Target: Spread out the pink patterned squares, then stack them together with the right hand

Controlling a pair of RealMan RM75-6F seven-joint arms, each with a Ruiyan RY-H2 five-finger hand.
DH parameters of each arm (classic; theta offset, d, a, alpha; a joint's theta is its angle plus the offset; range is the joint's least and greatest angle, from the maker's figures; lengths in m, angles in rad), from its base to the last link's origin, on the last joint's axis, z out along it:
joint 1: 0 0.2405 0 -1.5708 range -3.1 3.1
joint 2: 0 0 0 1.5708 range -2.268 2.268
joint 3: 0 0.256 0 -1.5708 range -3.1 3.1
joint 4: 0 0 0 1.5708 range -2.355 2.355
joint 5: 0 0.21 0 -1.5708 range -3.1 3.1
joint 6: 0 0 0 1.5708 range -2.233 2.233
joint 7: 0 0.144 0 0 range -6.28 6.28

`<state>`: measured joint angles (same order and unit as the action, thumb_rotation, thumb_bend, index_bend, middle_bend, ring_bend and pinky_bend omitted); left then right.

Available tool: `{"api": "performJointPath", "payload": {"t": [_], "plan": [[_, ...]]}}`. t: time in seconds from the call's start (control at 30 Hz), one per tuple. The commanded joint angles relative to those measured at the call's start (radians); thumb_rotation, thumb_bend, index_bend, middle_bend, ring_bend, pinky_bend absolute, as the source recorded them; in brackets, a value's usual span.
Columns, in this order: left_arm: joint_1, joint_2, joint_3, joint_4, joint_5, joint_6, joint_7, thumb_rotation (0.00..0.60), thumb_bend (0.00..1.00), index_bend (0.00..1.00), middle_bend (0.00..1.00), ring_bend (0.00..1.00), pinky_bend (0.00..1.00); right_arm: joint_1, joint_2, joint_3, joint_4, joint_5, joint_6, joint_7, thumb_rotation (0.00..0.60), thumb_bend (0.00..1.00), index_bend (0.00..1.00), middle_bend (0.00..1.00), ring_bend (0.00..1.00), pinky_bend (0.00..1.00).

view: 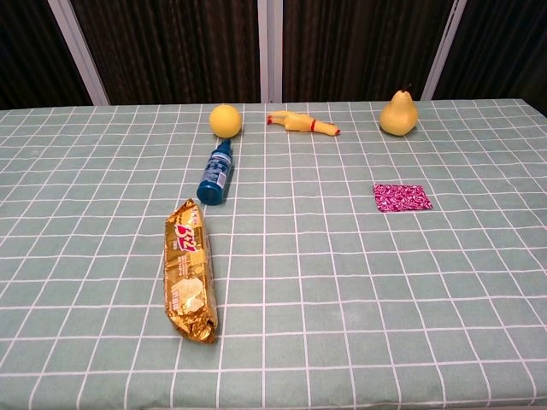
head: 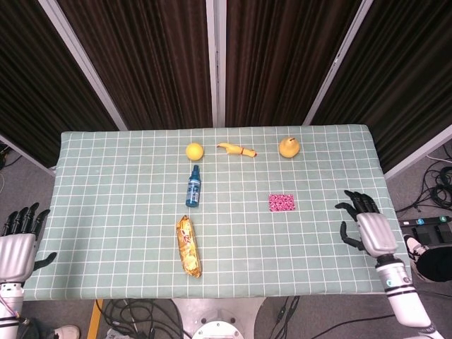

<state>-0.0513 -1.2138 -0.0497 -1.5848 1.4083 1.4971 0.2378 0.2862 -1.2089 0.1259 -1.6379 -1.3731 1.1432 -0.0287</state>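
The pink patterned squares lie flat in one small pile on the right half of the counter, well apart from the right hand, which hovers over the counter's right edge, palm down, its dark fingers spread and holding nothing. The left hand hangs off the near left corner, fingers apart, empty. The counter's cloth is green with a white grid.
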Motion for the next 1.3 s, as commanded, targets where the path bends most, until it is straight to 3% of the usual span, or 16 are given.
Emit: {"api": "performJointPath", "payload": {"t": [0.03,0.33,0.57,1.07,1.3], "plan": [[0.001,-0.002,0.000,0.006,0.001,0.001,-0.008,0.600,0.01,0.20,0.16,0.09,0.10,0.108,-0.096,0.037,0.035,0.136,-0.149,-0.099,0.266,0.65,0.30,0.02,0.00,0.00],[0.006,-0.006,0.005,0.033,0.001,-0.002,-0.038,0.600,0.01,0.20,0.16,0.09,0.10,0.258,-0.306,0.065,0.243,0.313,-0.299,-0.221,0.193,0.67,0.30,0.02,0.00,0.00],[0.003,-0.009,0.001,0.045,-0.002,-0.010,-0.051,0.600,0.01,0.20,0.16,0.09,0.10,0.325,-0.421,0.072,0.391,0.364,-0.346,-0.240,0.190,0.67,0.30,0.02,0.00,0.00],[0.007,-0.007,0.003,0.039,-0.002,-0.007,-0.049,0.600,0.01,0.20,0.16,0.09,0.10,0.374,-0.497,0.064,0.573,0.402,-0.406,-0.232,0.191,0.67,0.30,0.02,0.00,0.00],[0.006,-0.006,0.001,0.037,-0.005,-0.011,-0.047,0.600,0.01,0.20,0.16,0.09,0.10,0.386,-0.515,0.053,0.573,0.387,-0.422,-0.220,0.190,0.68,0.30,0.02,0.00,0.00]]}}
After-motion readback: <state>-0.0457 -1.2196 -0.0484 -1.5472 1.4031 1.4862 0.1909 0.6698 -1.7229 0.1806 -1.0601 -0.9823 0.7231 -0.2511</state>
